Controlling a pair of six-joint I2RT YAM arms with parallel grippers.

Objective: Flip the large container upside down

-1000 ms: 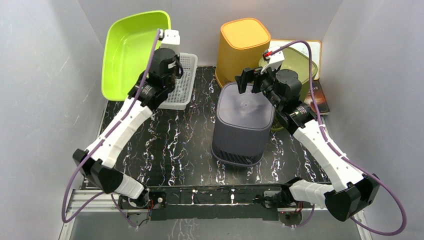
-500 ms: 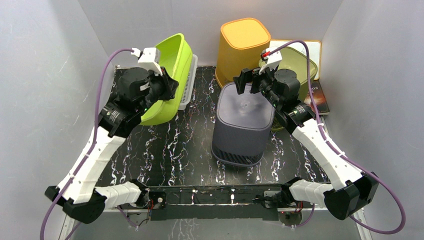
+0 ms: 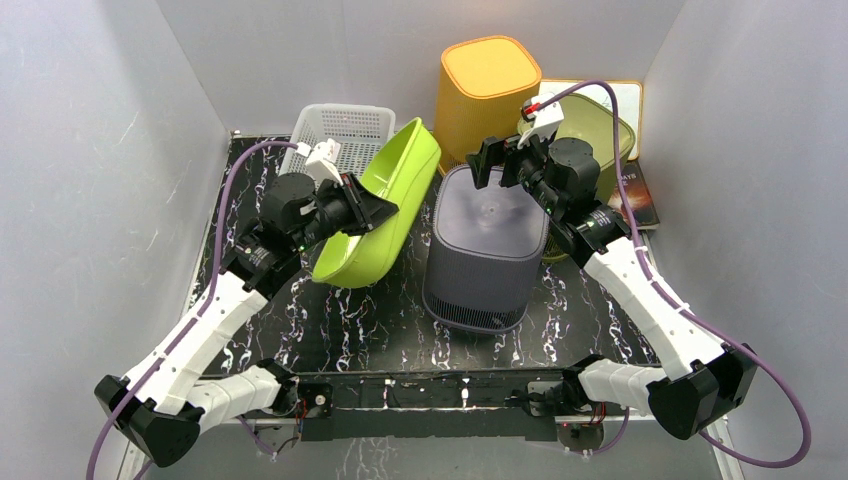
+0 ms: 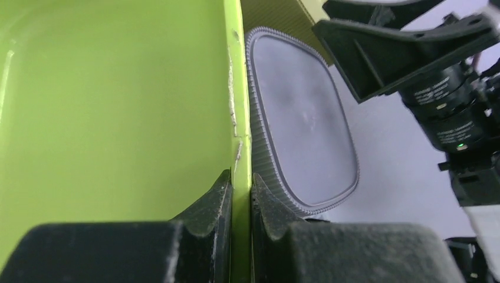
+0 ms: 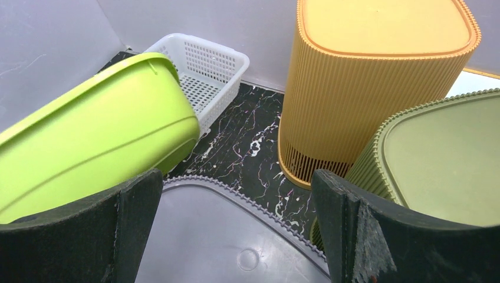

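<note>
Pinching rim of large green tub with left gripper, jaws nearly closed on the thin edge. Tub tipped up on edge, opening toward left, just left of upside-down grey bin, near side of white basket. Hovering right gripper spread wide, empty, over far edge of grey bin. Orange bin and olive bin just beyond.
</note>
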